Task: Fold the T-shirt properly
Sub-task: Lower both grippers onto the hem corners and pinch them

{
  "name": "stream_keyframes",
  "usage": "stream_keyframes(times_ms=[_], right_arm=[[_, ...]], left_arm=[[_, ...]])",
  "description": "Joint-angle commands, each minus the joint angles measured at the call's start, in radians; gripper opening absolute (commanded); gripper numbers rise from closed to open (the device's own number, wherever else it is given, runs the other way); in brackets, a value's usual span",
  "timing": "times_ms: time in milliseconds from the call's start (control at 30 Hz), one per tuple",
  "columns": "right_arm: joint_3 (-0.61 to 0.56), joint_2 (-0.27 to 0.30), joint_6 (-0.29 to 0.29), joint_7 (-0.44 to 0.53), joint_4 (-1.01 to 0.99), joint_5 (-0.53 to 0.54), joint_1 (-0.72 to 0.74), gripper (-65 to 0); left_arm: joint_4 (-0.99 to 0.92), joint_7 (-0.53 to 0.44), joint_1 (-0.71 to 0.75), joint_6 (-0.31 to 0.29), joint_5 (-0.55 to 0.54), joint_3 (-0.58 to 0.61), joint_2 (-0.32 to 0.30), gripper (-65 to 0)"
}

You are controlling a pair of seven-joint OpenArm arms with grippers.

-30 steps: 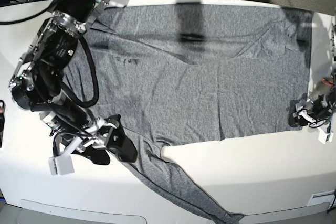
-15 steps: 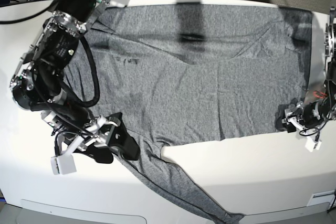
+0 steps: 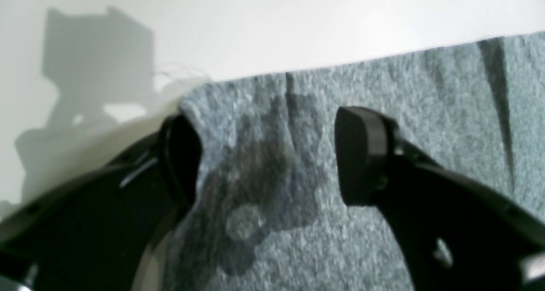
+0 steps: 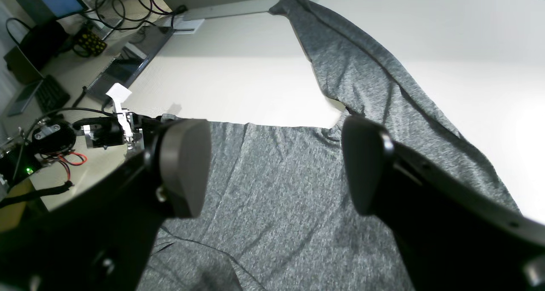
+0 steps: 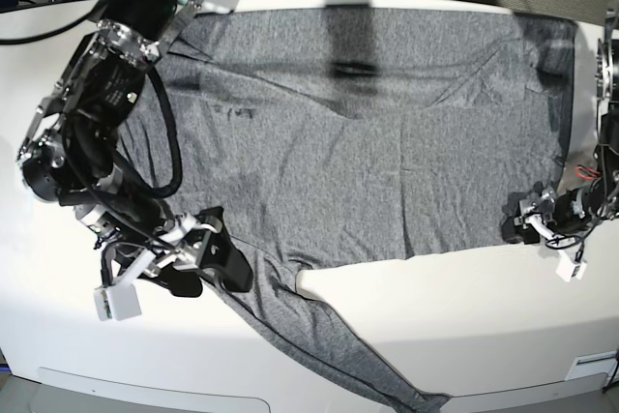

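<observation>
The heather-grey T-shirt (image 5: 368,142) lies spread flat on the white table (image 5: 484,316). One long sleeve (image 5: 329,336) trails toward the front edge. My left gripper (image 5: 515,229) is open at the shirt's lower right hem corner. In the left wrist view (image 3: 268,155) its jaws straddle that corner of the cloth (image 3: 447,91) without closing on it. My right gripper (image 5: 215,273) is open and empty by the sleeve's root at the shirt's lower left. In the right wrist view (image 4: 276,167) it hovers over the shirt (image 4: 276,231), and the sleeve (image 4: 362,82) runs away from it.
Cables and desk equipment (image 4: 64,48) lie beyond the table on the left arm's side. A white part is fixed to the right arm. The table's front edge (image 5: 290,403) is close below the sleeve's end.
My left gripper has slid leftward along the table onto the shirt's lower right corner. The right gripper has barely shifted. The shirt lies as before.
</observation>
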Motion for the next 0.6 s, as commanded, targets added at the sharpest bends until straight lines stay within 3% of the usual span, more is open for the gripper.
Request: stream_keyframes(times_ms=[0, 567], right_arm=[[0.0, 0.003, 0.006, 0.023, 0.017, 0.022, 0.022, -18.0], [0.0, 0.003, 0.006, 0.023, 0.017, 0.022, 0.022, -18.0]], left_arm=[[0.014, -0.035, -0.031, -0.008, -0.012, -0.002, -0.014, -19.9], [0.014, -0.097, -0.027, -0.008, -0.011, -0.002, -0.014, -20.0]])
